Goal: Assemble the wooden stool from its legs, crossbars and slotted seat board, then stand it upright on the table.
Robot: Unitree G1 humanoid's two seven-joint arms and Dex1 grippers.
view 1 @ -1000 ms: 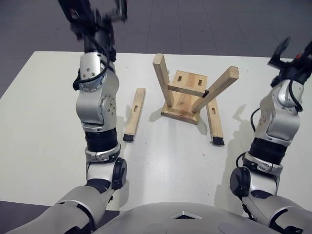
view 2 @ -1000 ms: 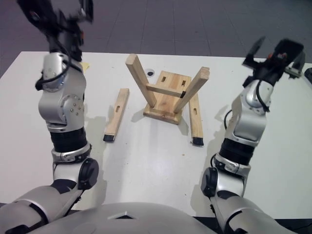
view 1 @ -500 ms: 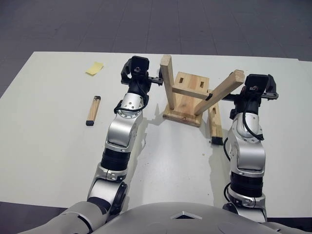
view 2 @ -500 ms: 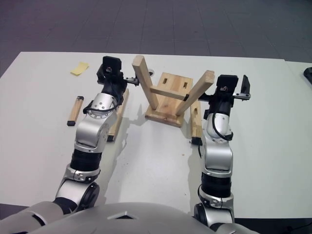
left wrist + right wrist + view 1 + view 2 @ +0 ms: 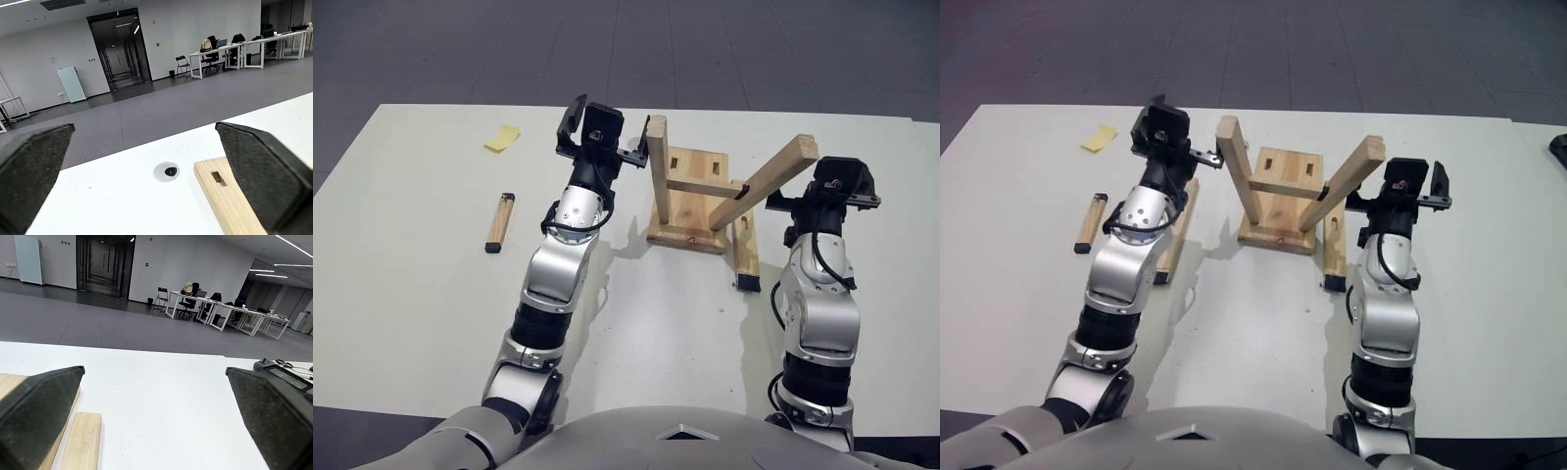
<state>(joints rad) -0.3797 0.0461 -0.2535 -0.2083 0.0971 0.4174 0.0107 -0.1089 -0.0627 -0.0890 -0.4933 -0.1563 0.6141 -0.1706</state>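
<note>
The stool's slotted seat board (image 5: 693, 201) lies flat on the white table (image 5: 411, 294). Two legs stand up from it, a near-upright one (image 5: 656, 171) and a slanted one (image 5: 766, 181), joined by a crossbar (image 5: 703, 186). My left gripper (image 5: 602, 132) is open just left of the upright leg. My right gripper (image 5: 827, 196) is open beside the slanted leg's upper half. One loose leg (image 5: 745, 253) lies right of the seat, another (image 5: 1173, 257) lies partly under my left arm. A short crossbar (image 5: 497, 221) lies further left.
A yellow sticky note (image 5: 503, 137) sits at the back left. A round cable hole (image 5: 166, 171) is in the table beyond my left gripper. A controller (image 5: 288, 377) lies at the far right edge. The table's near half is free.
Both arms came down from raised poses and now flank the stool. Over the last half second the leg frame shifted slightly right and the left leg stands straighter.
</note>
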